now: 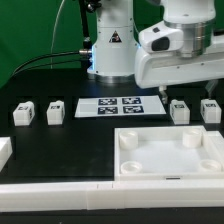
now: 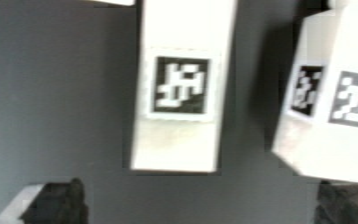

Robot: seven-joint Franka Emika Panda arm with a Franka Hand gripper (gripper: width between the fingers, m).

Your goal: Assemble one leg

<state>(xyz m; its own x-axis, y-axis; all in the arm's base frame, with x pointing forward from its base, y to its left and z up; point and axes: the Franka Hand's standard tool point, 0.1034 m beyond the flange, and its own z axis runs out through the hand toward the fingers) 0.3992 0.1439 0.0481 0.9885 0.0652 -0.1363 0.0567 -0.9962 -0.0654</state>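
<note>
Leg (image 2: 181, 90) close-up in wrist view, tray (image 1: 168, 160) in exterior view only

A green curtain (image 1: 35, 30) is hung behind the far edge of the black tabletop (image 1: 70, 145). A white strip (image 1: 60, 191) is laid along its near edge. The scene is evenly lit.

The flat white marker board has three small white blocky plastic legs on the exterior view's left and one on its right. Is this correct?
No. The exterior view shows two legs on its left of the marker board and two on its right.
</note>
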